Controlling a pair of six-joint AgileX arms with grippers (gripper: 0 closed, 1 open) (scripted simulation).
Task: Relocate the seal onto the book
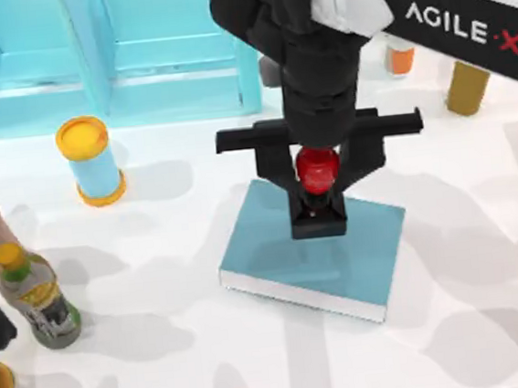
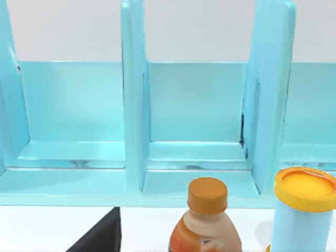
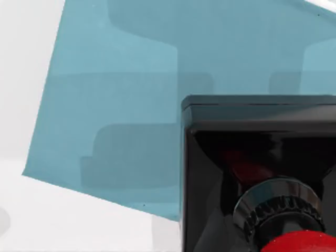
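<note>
My right gripper point(image 1: 317, 175) hangs straight over the book point(image 1: 283, 256), jaws pinching the seal point(image 1: 317, 188) by its red knob, the black base touching or just above the cover (I can't tell which). Nothing stands between them. My left arm sits parked at the surface's left edge, near the orange-capped bottle point(image 1: 38, 298).

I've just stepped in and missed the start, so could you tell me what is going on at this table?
The right gripper is over the teal book in the middle of the table, its fingers closed around the red knob of the seal. The seal's black base is above the book's middle; whether it is touching the cover is unclear. The left arm is parked at the table's left edge, near an orange-capped bottle.
</note>
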